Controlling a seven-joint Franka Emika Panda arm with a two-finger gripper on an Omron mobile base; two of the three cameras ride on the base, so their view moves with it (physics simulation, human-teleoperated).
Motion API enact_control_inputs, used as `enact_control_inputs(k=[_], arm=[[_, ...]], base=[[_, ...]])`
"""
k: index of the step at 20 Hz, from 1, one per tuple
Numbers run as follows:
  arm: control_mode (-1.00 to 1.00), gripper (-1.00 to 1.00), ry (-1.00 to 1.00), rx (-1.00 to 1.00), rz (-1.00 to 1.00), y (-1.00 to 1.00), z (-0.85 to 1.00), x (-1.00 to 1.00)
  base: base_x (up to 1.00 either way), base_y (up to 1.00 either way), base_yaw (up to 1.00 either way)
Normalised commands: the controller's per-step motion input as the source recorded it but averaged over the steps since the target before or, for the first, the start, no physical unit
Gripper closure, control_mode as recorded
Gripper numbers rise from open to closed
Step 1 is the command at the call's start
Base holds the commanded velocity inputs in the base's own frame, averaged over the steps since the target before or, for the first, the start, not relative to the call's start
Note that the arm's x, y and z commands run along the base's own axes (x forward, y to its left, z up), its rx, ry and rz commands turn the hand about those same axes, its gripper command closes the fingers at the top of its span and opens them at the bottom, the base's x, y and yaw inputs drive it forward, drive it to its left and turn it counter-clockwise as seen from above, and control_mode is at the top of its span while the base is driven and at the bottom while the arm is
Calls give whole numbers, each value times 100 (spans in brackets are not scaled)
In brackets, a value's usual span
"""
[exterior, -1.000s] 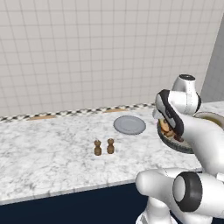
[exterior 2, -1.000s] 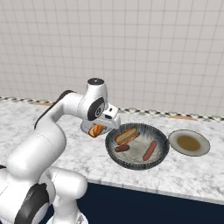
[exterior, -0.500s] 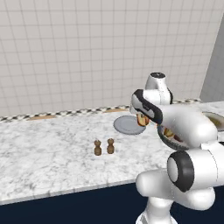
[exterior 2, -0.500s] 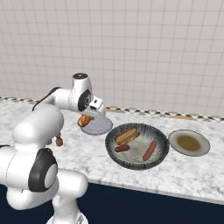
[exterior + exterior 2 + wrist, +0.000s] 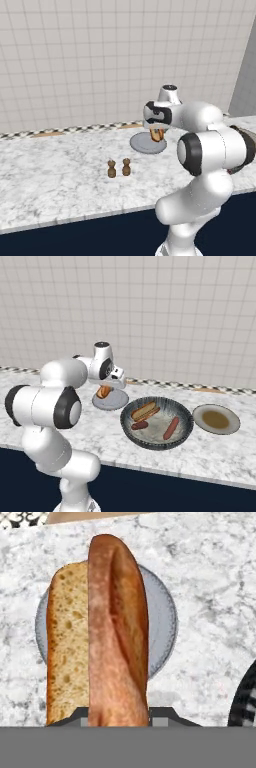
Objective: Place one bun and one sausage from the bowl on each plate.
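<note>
The fingers (image 5: 120,714) were clamped on a bun (image 5: 97,637), which hung upright between them over the light-grey plate (image 5: 162,619) directly beneath, not touching it. In the right base view the bun (image 5: 104,391) showed just above that plate (image 5: 114,401). Off to one side of the fingers sat the bowl (image 5: 157,423) on the marble bench (image 5: 210,453), with another bun (image 5: 145,411) and two sausages (image 5: 170,427) inside. Beyond the bowl lay a second plate (image 5: 216,419). On the fingers' other side, well apart, stood two small brown shakers (image 5: 119,168).
</note>
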Motion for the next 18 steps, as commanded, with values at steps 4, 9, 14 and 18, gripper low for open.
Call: enact_control_inputs(k=[4,9,14,18], arm=[[-100,100,5,0,15,-25,-61,54],[-100,100,5,0,9,0,-51,50],[-100,100,4,0,6,-4,-28,33],[-100,100,4,0,1,-6,-28,0]], base=[[0,0,0],[0,0,0],[0,0,0],[0,0,0]])
